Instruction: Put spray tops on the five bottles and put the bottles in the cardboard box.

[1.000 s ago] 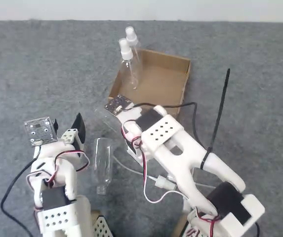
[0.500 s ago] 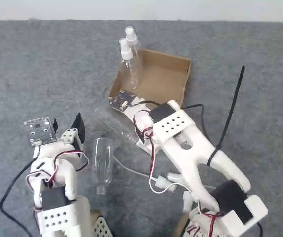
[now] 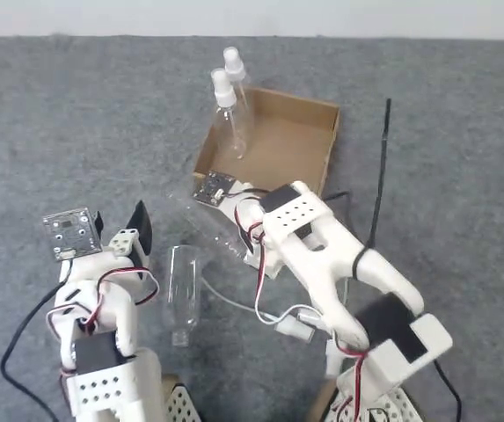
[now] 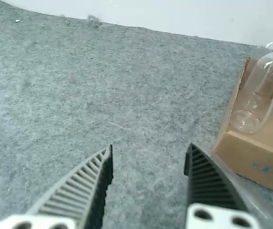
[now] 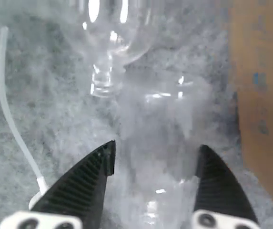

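Your left gripper point(image 4: 150, 150) hangs over the grey bench point(image 3: 76, 114) at the near left. Its jaws are spread wide with nothing between them, and they face the far side of the bench, with the cardboard box point(image 3: 309, 145) off to their right.

Your right arm point(image 3: 309, 237) reaches in toward the near left corner of that box. In the right wrist view, the right gripper point(image 5: 157, 145) has its jaws well open on either side of a clear bottle point(image 5: 160, 119) lying on the bench. The jaws have not closed on the bottle, and you cannot tell whether either pad touches it. The side of the box is just beside this bottle.

An uncapped bottle point(image 3: 184, 290) lies on its side between your two arms, its open neck pointing toward the arm bases. A loose spray top point(image 3: 294, 327) rests under the right arm, with its thin white tube trailing across the bench toward that bottle.

Two capped bottles point(image 3: 230, 114) stand together at the far left corner of the box. The nearer one is inside the box. You cannot tell whether the farther one is inside or just behind the wall.
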### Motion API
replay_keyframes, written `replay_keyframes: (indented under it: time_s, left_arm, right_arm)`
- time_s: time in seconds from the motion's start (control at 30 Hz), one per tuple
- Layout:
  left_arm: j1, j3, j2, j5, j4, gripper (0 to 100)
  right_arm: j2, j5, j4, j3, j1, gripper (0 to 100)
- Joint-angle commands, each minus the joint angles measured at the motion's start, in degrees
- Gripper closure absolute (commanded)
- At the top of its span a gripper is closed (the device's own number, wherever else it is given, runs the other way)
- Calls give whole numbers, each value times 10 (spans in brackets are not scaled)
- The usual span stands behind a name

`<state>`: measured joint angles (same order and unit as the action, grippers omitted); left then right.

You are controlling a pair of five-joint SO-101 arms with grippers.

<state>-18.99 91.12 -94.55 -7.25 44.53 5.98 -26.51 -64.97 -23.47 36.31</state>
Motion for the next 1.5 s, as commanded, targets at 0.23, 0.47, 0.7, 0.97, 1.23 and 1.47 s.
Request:
replay_keyframes:
  time_s: [0.23,0.47,0.7,0.97,1.23,1.47]
  left_arm:
    - [-2,-11,-4,1,-17,772]
    - [-2,-11,-4,2,-17,772]
    - [-2,-11,-4,2,-17,772]
    - [-3,-10,-4,3,-17,772]
    - [-2,-10,-4,3,-17,772]
    - [-2,-10,-4,3,-17,772]
  right_arm:
    - [-57,-3,-4,9,-11,990]
    - [-160,123,-43,7,-10,991]
    - [-202,254,-44,6,-10,991]
    - [-225,376,-44,5,-36,991]
    - [-268,385,-73,5,-134,991]
    - [-313,477,-124,5,-204,991]
